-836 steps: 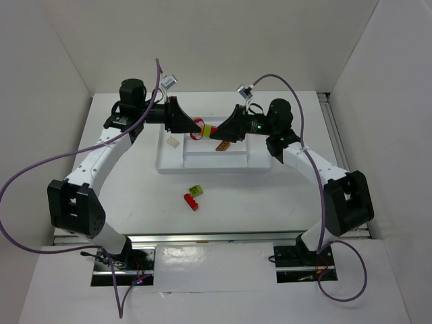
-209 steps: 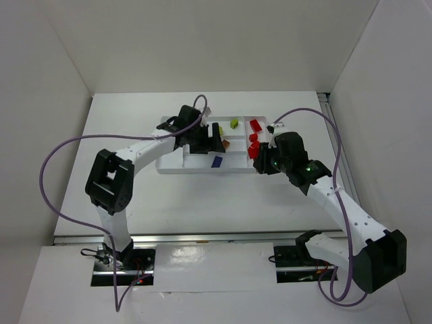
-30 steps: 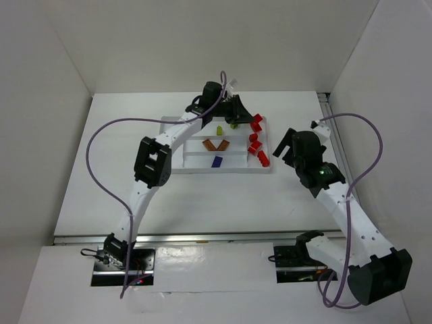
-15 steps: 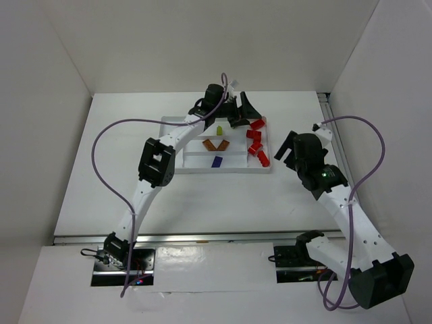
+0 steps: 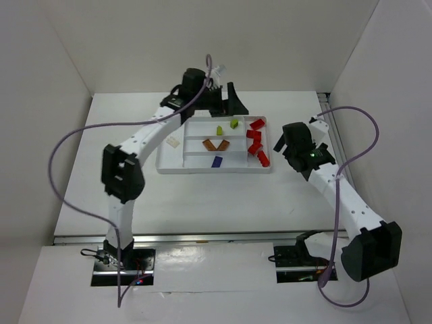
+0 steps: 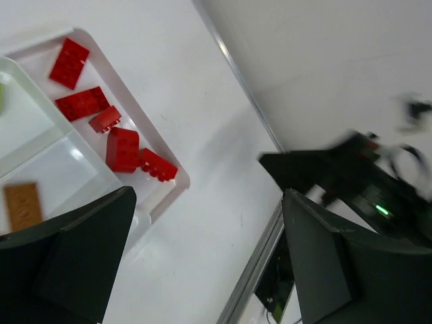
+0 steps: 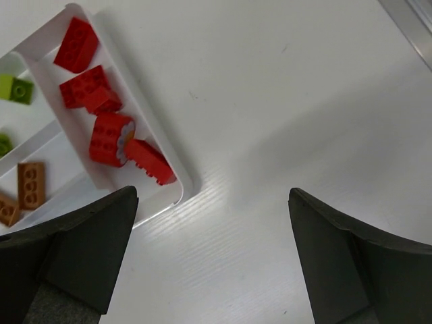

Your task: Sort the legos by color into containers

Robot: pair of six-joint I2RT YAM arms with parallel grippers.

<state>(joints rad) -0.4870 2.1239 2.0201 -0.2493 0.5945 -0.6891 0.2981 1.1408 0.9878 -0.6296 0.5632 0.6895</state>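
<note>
The white tray [image 5: 202, 170] holds the legos in its containers. Several red ones [image 5: 255, 140] fill the right strip, also seen in both wrist views [image 6: 123, 148] [image 7: 108, 138]. Two lime green bricks [image 5: 233, 123] lie at the far middle, orange-brown ones [image 5: 216, 144] below them, a dark blue one [image 5: 217, 161] in front, and a cream one [image 5: 174, 142] at the left. My left gripper [image 5: 234, 106] [image 6: 209, 256] hovers open and empty over the tray's far edge. My right gripper [image 5: 282, 145] [image 7: 212, 256] is open and empty, just right of the tray.
A metal rail [image 5: 331, 128] runs along the table's right edge, near the right arm. White walls close in the back and both sides. Purple cables loop off both arms. The right arm [image 6: 364, 189] shows in the left wrist view.
My left gripper has opened and drawn back toward the far left, its elbow swinging left. The right gripper has shifted a little toward the tray.
</note>
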